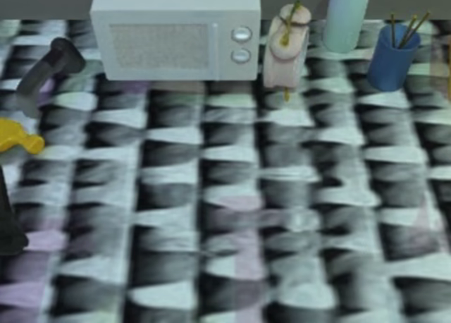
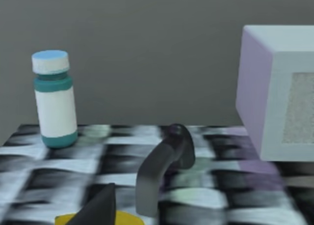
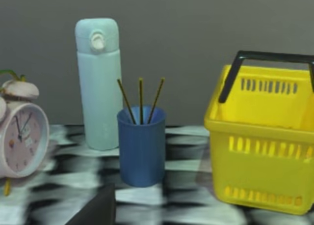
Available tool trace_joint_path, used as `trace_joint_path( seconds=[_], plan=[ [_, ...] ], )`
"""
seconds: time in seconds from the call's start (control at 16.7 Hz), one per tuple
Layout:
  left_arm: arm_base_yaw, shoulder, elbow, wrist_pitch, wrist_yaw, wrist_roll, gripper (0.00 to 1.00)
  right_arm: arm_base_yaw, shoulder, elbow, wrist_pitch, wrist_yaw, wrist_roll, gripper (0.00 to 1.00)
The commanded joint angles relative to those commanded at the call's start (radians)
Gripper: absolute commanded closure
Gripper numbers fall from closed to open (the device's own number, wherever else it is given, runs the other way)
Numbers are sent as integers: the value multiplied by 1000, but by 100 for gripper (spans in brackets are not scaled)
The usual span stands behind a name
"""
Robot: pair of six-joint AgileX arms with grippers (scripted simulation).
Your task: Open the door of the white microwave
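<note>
Starting out, with the door [image 1: 161, 46] of the white microwave [image 1: 176, 13] at upper left shut, neither gripper's finger state discernible; next, reaching its edge.

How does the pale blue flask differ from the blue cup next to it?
The flask is tall, pale mint-blue and closed by a lid with a button; the blue cup is short, deep blue and open-topped. The cup holds three thin sticks; nothing shows inside the flask. Both stand upright on the patterned table, right of the white microwave.
</note>
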Motion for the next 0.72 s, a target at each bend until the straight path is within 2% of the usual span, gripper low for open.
trace_joint_path(
  seconds=[0.36, 0.72],
  plan=[
    [-19, 94, 84, -63, -10, -15, 0, 0, 0, 0, 0, 0, 0, 0],
    [-114, 480, 470, -301, -45, -84, 0, 0, 0, 0, 0, 0, 0, 0]
  ],
)
